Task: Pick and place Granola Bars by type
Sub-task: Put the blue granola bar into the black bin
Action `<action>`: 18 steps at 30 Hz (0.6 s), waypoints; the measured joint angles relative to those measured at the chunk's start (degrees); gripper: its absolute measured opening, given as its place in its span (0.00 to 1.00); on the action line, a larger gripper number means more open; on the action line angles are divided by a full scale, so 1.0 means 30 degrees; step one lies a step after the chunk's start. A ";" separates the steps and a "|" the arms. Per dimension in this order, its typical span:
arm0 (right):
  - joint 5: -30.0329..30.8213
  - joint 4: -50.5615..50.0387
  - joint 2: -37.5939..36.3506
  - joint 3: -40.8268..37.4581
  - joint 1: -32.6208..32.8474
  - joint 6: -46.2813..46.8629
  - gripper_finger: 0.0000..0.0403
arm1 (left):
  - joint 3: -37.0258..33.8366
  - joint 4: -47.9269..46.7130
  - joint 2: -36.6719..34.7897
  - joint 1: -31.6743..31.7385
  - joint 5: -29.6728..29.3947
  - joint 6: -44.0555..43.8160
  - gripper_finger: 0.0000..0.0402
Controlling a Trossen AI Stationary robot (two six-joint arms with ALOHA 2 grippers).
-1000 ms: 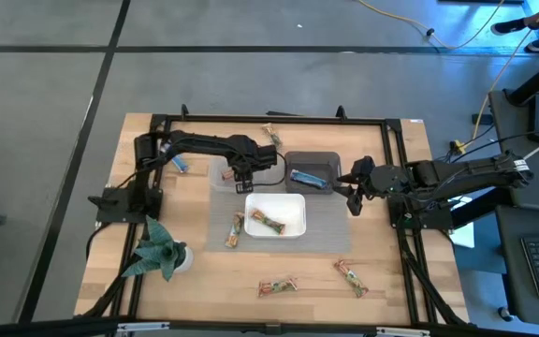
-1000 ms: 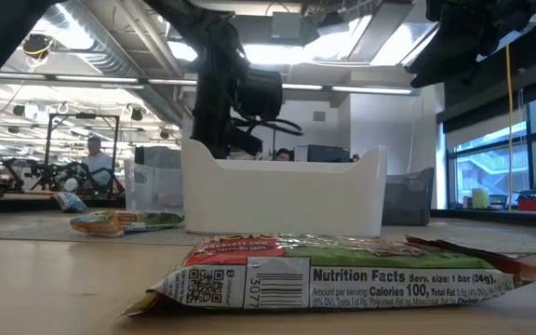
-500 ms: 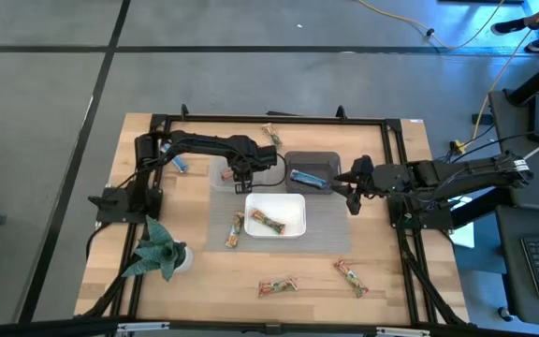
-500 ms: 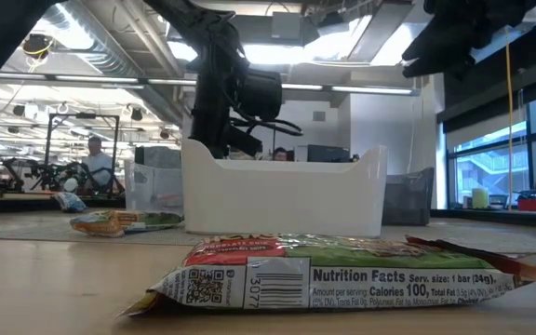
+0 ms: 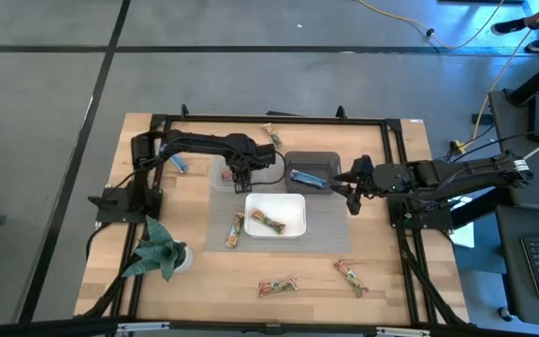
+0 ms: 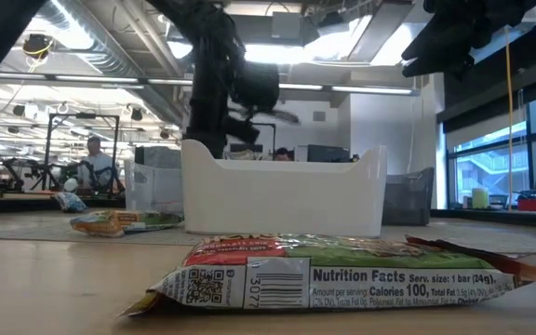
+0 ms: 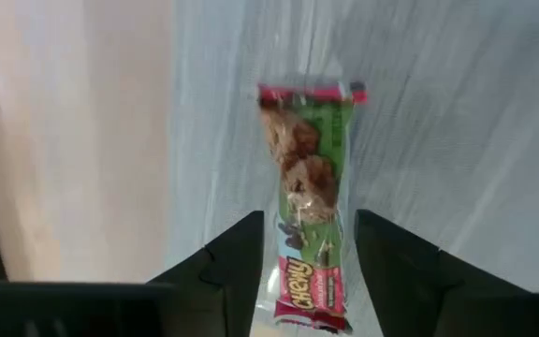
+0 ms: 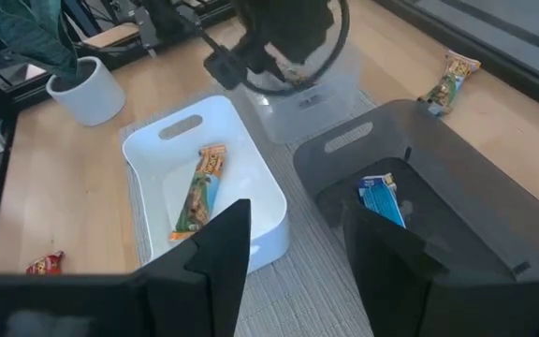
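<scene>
My left gripper (image 5: 237, 172) (image 7: 309, 223) hangs open over the clear tub (image 5: 223, 174), fingers pointing down. In the left wrist view a green-and-red granola bar (image 7: 307, 201) lies flat on the tub's floor, between the fingers, and I see no touch. My right gripper (image 5: 352, 194) (image 8: 298, 225) waits open to the right of the grey tub (image 5: 312, 161), which holds a blue bar (image 5: 308, 178). The white tub (image 5: 275, 214) holds a tan bar (image 5: 268, 222).
Loose bars lie on the table: a blue one (image 5: 178, 164) at the left, tan ones at the far side (image 5: 271, 134), beside the white tub (image 5: 236, 229) and near the front edge (image 5: 277, 285) (image 5: 351, 276). A green paper plant (image 5: 159, 251) stands front left.
My left gripper has shifted a little toward the table's far left over the clear tub, and it shows blurred in the low view. The tubs and the loose bars lie as before.
</scene>
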 joint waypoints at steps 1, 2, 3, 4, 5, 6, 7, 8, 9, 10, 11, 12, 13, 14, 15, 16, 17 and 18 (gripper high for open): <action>0.0000 0.0009 0.0000 0.0000 -0.0001 0.0007 0.43 | 0.0000 0.0009 -0.0392 0.0000 0.0157 0.0166 0.42; 0.0000 0.0092 0.0000 0.0000 0.0002 0.0007 0.43 | 0.0000 -0.0070 -0.0854 -0.0007 0.0179 0.0351 0.42; 0.0000 0.0337 0.0000 0.0000 0.0002 0.0001 0.43 | 0.0000 -0.0074 -0.1360 0.0018 0.0215 0.0555 0.43; 0.0002 0.0598 0.0000 0.0000 0.0002 -0.0003 0.43 | 0.0007 -0.0063 -0.1924 0.0036 0.0201 0.0806 0.43; 0.0003 0.0846 -0.0005 0.0000 0.0002 0.0000 0.43 | 0.0007 -0.0089 -0.2546 0.0057 0.0153 0.1083 0.43; 0.0002 0.1154 -0.0007 0.0000 0.0002 -0.0009 0.43 | 0.0007 -0.0119 -0.3255 0.0086 0.0026 0.1359 0.43; 0.0006 0.1475 -0.0007 0.0000 0.0002 -0.0040 0.43 | 0.0013 -0.0114 -0.3977 0.0100 -0.0138 0.1716 0.43; 0.0053 0.1818 -0.0007 0.0000 0.0000 -0.0091 0.43 | 0.0019 -0.0162 -0.4706 0.0153 -0.0246 0.2107 0.43; 0.0189 0.2181 -0.0007 0.0000 0.0001 -0.0164 0.43 | 0.0034 -0.0286 -0.5417 0.0160 -0.0426 0.2396 0.43; 0.0376 0.2457 -0.0007 0.0000 0.0002 -0.0367 0.43 | 0.0036 -0.0457 -0.6131 0.0172 -0.0632 0.2605 0.43; 0.0544 0.2749 -0.0007 0.0000 0.0002 -0.0604 0.43 | 0.0036 -0.0650 -0.6778 0.0189 -0.0887 0.2748 0.43; 0.0636 0.2999 -0.0007 0.0000 -0.0003 -0.0922 0.43 | 0.0036 -0.0810 -0.7402 0.0200 -0.1121 0.2866 0.43; 0.0656 0.3186 -0.0007 0.0000 -0.0005 -0.1155 0.43 | 0.0036 -0.0933 -0.8015 0.0200 -0.1412 0.2962 0.43; 0.0663 0.3351 -0.0007 0.0000 -0.0002 -0.1453 0.43 | 0.0036 -0.0994 -0.8588 0.0201 -0.1751 0.3059 0.43; 0.0663 0.3529 -0.0007 0.0000 -0.0005 -0.1561 0.43 | 0.0036 -0.0977 -0.9143 0.0197 -0.2073 0.3180 0.43; 0.0663 0.3615 -0.0007 0.0000 -0.0004 -0.1610 0.43 | 0.0036 -0.0951 -0.9676 0.0197 -0.2294 0.3283 0.43; 0.0663 0.3696 -0.0007 0.0000 0.0001 -0.1609 0.43 | 0.0036 -0.0918 -1.0172 0.0196 -0.2407 0.3290 0.43; 0.0663 0.3817 -0.0007 0.0000 0.0002 -0.1596 0.43 | 0.0036 -0.0812 -1.0633 0.0169 -0.2434 0.3204 0.43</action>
